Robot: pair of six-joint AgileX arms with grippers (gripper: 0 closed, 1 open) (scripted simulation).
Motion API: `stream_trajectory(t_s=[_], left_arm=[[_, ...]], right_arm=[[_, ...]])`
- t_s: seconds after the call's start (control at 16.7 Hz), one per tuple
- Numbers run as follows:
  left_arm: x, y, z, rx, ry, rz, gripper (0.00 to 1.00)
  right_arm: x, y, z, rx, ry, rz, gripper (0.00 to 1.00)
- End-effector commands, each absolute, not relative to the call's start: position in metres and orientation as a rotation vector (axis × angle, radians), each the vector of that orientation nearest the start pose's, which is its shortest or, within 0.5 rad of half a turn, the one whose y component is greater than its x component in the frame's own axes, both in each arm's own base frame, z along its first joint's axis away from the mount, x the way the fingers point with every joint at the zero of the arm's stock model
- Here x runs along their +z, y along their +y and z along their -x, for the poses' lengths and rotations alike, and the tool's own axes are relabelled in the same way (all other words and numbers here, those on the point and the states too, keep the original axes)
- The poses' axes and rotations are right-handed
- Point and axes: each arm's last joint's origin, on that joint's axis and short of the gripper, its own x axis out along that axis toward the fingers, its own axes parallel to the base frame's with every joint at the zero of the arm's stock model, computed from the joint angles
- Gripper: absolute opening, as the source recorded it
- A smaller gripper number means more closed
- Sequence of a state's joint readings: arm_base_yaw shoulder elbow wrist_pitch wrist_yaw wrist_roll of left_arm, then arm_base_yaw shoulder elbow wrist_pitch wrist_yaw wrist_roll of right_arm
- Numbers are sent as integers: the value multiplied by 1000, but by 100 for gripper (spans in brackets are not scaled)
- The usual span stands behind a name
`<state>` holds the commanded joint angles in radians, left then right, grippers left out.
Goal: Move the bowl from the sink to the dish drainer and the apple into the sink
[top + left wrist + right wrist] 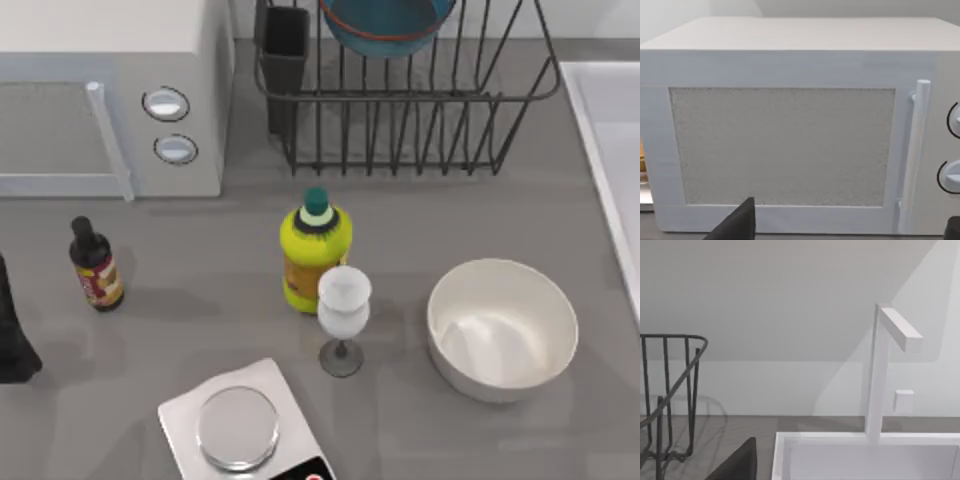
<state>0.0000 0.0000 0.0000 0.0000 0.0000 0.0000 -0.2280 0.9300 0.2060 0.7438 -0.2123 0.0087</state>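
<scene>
The teal-blue bowl (385, 25) with its orange-red rim line rests inside the black wire dish drainer (400, 130) at the back of the table. The white sink (612, 130) lies along the right edge, and its rim (840, 439) fills the lower right wrist view beside a corner of the dish drainer (670, 390). The apple is out of view. My right gripper (845, 470) hovers open by the sink, one dark finger (740, 462) showing. My left gripper (847, 227) is open and empty, facing the microwave door (785, 145); the left arm (12, 335) sits at the left edge.
A white microwave (110, 90) fills the back left. In front stand a dark sauce bottle (96, 265), a yellow bottle (314, 255), a wine glass (343, 315), a large white bowl (503, 328) and a kitchen scale (240, 428). A white faucet (880, 365) rises behind the sink.
</scene>
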Motion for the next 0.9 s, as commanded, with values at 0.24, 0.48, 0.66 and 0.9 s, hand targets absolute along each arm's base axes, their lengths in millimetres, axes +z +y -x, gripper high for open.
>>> stream_trajectory(t_s=[0.24, 0.48, 0.66, 0.9], left_arm=[[160, -1, -106, 0, 0, 0, 100], [160, -1, -106, 0, 0, 0, 100], [160, -1, -106, 0, 0, 0, 100], [160, -1, -106, 0, 0, 0, 100]], right_arm=[[193, -15, -140, -7, -32, 5, 100], [174, -5, -115, -3, -12, 0, 100], [163, -2, -107, -1, -2, 0, 100], [160, -1, -106, 0, 0, 0, 100]])
